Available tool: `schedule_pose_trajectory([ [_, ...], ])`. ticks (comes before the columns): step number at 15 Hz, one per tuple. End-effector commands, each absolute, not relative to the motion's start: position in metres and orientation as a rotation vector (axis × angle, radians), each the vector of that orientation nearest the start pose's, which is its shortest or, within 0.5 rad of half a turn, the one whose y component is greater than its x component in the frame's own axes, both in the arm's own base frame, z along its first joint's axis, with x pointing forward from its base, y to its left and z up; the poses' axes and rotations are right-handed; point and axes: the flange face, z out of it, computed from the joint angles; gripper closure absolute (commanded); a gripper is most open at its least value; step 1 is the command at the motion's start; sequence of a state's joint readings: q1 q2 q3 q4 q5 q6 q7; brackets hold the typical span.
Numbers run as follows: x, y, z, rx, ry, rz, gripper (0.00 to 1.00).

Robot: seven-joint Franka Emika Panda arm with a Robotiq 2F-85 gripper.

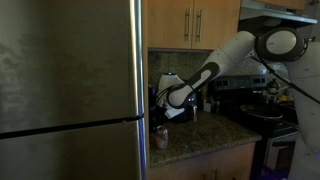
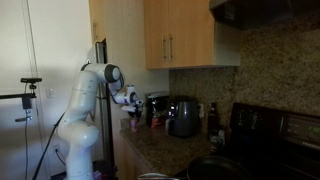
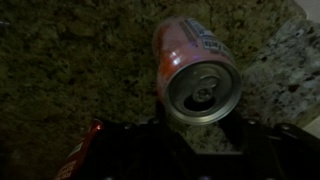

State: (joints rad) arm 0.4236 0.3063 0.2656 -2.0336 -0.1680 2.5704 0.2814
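Gripper [image 1: 166,116] low over a can [image 3: 195,60] on the counter [image 3: 70,70], by the fridge [image 1: 70,80].
The can stands upright on the speckled counter, just right of the fridge in an exterior view, with a coffee maker [image 2: 183,117] farther along. In the wrist view its top sits between the two dark fingers [image 3: 250,140], which are close on either side. I cannot tell whether they grip it or are loose.
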Motion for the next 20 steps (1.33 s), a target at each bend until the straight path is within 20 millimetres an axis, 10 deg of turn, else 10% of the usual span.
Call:
schedule_pose_trajectory([
  [1,0.48,0.385,0.325,-2.979,-0.744,-0.322,0.73],
  [3,0.481,0.381,0.325,-3.001,-0.712,-0.299,0.87],
  [4,0.481,0.379,0.326,-3.009,-0.698,-0.287,0.45],
  [6,0.482,0.379,0.334,-2.988,-0.699,-0.312,0.46],
  [13,0.486,0.38,0.376,-2.925,-0.767,-0.365,0.02],
  [20,0.467,0.368,0.383,-2.906,-0.954,0.018,0.0],
])
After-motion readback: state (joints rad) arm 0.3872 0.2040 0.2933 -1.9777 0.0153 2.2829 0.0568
